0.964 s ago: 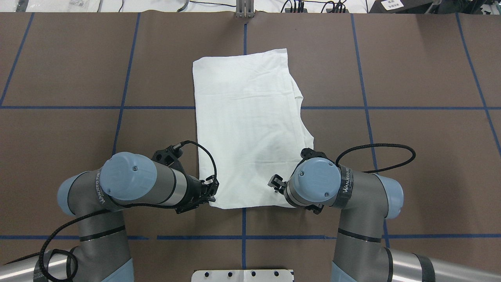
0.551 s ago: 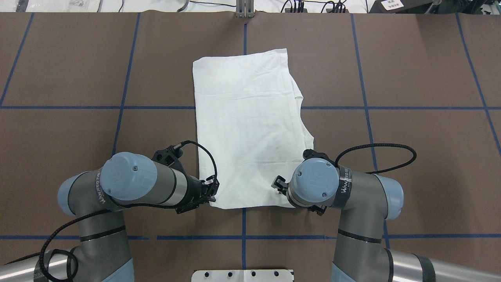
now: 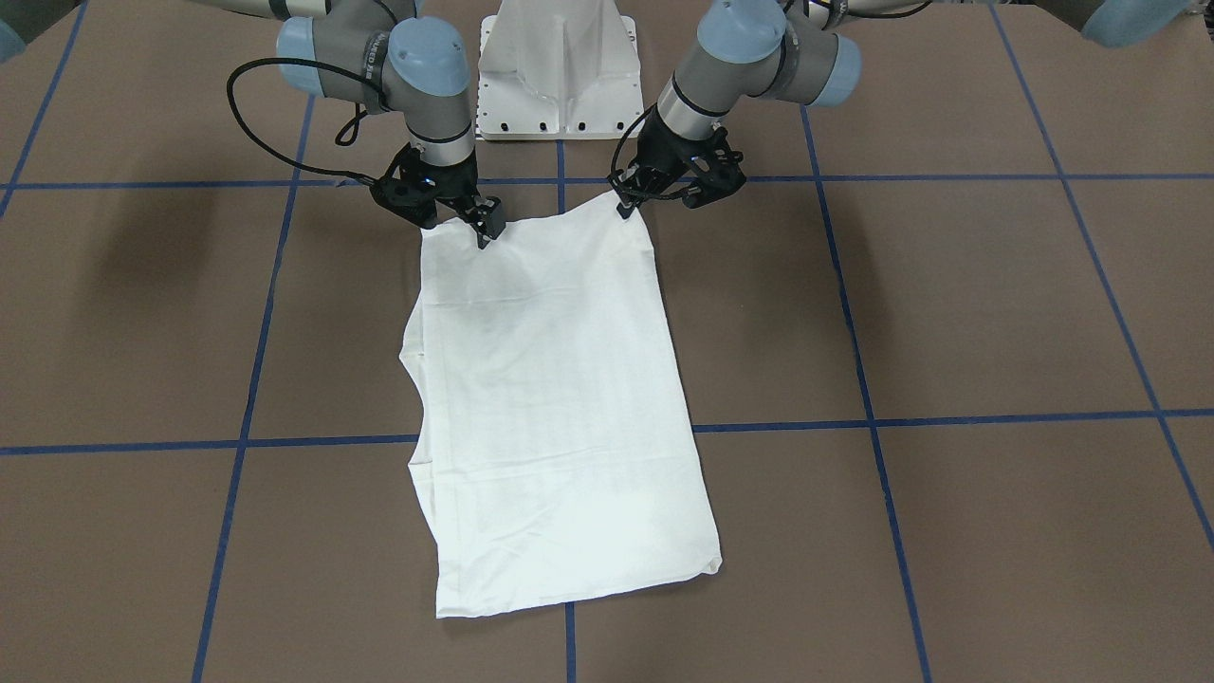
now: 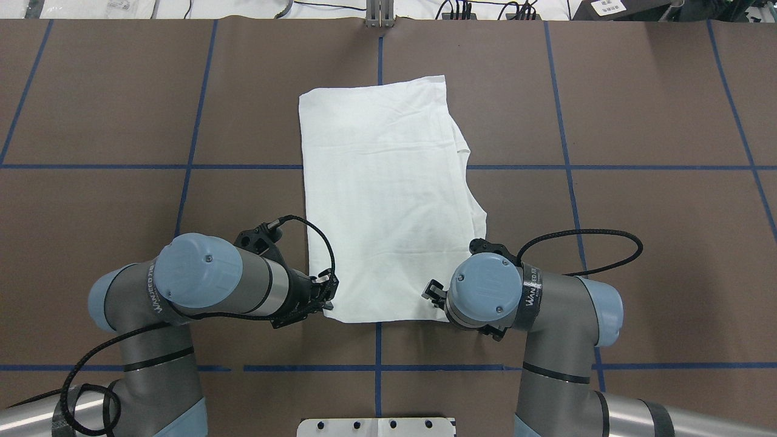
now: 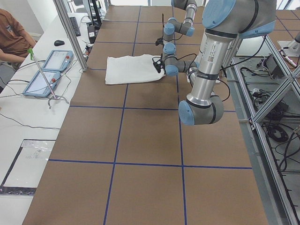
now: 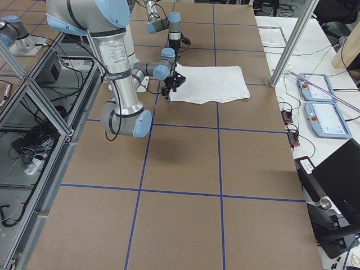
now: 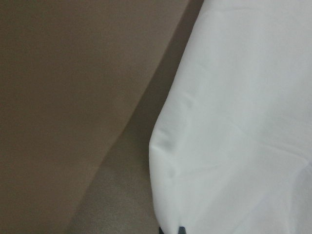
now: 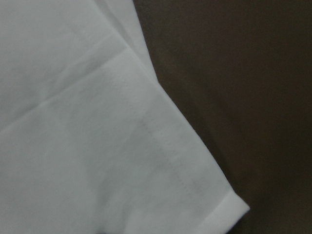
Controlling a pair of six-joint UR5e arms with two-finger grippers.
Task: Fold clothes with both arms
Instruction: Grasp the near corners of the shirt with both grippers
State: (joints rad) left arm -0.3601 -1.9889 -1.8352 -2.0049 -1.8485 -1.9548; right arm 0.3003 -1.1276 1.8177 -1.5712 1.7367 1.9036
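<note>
The clothes are one white shirt (image 4: 388, 200) (image 3: 550, 408), folded into a long rectangle and lying flat on the brown table; no print shows. My left gripper (image 4: 328, 301) (image 3: 624, 204) sits at the near left corner. The left wrist view shows that corner (image 7: 234, 122) raised over its shadow, with the fingertips together at the frame's bottom edge, shut on the cloth. My right gripper (image 4: 433, 293) (image 3: 484, 228) hovers low over the near right corner. In the right wrist view the hem corner (image 8: 97, 136) lies flat with no finger on it, so this gripper is open.
The white pedestal base (image 3: 560, 76) (image 4: 376, 426) stands between the arms. Blue tape lines (image 4: 564, 167) grid the table. Past the far edge are tablets (image 5: 47, 70) (image 6: 326, 107), a metal post (image 5: 70, 33) and a seated person (image 5: 11, 37).
The right arm has drawn back a little toward the robot and lower over the shirt's near right corner. The left arm and the shirt have not moved.
</note>
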